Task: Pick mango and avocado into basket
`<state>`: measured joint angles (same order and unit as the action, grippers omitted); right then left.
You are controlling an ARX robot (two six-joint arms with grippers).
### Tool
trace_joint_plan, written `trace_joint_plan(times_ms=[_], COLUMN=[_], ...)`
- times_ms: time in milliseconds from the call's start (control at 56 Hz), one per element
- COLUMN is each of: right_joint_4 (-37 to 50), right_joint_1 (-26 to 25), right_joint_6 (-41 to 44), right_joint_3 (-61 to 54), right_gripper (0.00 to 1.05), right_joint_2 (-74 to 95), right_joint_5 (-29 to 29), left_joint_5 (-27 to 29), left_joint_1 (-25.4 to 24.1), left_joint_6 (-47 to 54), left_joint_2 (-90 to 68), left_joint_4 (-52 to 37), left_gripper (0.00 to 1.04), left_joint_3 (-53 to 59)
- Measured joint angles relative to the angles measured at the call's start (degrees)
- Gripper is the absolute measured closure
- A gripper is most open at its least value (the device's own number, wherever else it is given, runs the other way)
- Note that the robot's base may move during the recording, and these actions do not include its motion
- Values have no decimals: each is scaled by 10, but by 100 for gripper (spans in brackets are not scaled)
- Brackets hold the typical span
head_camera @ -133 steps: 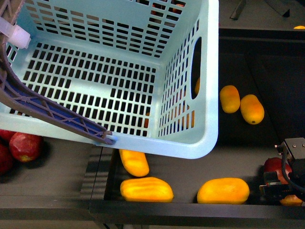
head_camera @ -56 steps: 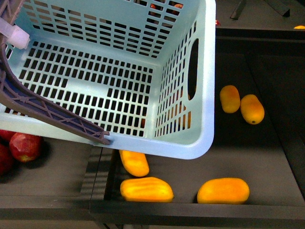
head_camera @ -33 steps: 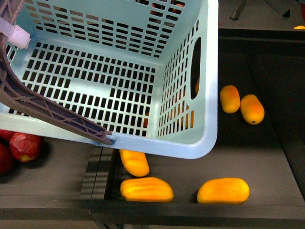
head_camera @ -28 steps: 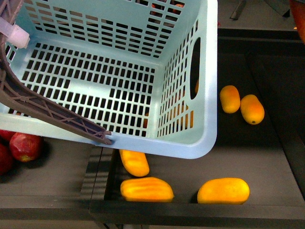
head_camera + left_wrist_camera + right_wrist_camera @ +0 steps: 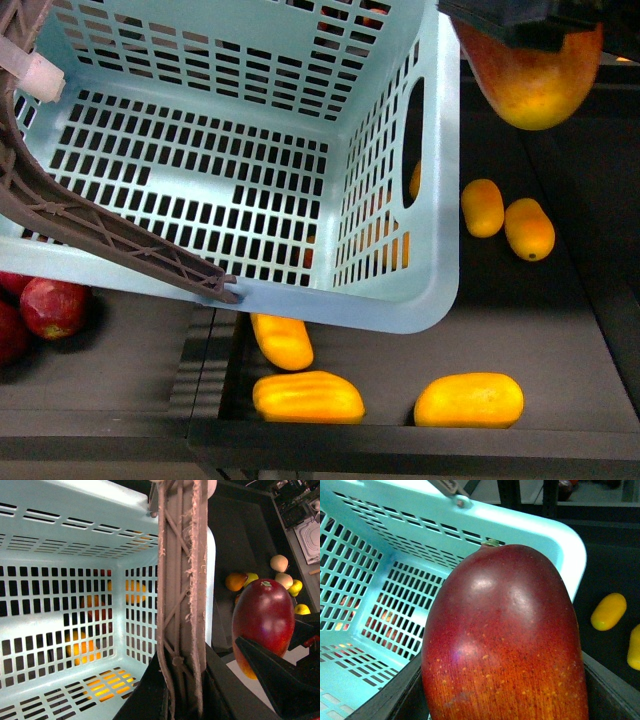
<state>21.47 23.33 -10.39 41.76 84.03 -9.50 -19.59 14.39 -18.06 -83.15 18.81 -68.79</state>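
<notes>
The light teal basket (image 5: 440, 250) hangs tilted and fills the upper left of the front view; nothing lies inside it. My left gripper (image 5: 181, 700) is shut on its brown-grey handle (image 5: 182, 580). My right gripper (image 5: 530, 22) is shut on the red-to-orange mango (image 5: 535, 85), which hangs just outside the basket's right rim, above the dark shelf. In the right wrist view the mango (image 5: 505, 640) fills the space between the fingers (image 5: 607, 690), with the basket (image 5: 540, 530) right behind it. The left wrist view shows the mango (image 5: 262, 620) beside the basket wall. The avocado is out of view.
Several yellow mangoes (image 5: 305, 397) lie in the dark tray (image 5: 400, 440) under and right of the basket, two of them (image 5: 529, 228) further back. Red apples (image 5: 52, 305) sit at the left. More mixed fruit (image 5: 280, 562) lies beyond the basket.
My right gripper left the tray's lower right, went out of view, and has come in at the top right holding the mango. The basket has only swayed slightly.
</notes>
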Motion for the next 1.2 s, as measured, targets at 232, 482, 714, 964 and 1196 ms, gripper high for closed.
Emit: trace_joint_plan(times_ms=[232,482,714,964,1196], right_joint_4=[-1,-3,-3,9,58], right_joint_1=[59,89,110,117,60], right_joint_6=[-3,-2,-2,0,6], right_joint_3=[25,60,73,85,64], right_gripper=[37,37,37,10,8], right_joint_2=[43,91,123,139,107], right_joint_5=[41,77,97,123,160], left_joint_5=[0,0,0,0,3], left_joint_1=[0,0,0,0,0], left_joint_6=[0,0,0,0,2], left_joint_2=[0,0,0,0,-1], left_joint_4=[0,0,0,0,0], left_gripper=[93,93,93,93,93], left_joint_3=[0,0,0,0,0])
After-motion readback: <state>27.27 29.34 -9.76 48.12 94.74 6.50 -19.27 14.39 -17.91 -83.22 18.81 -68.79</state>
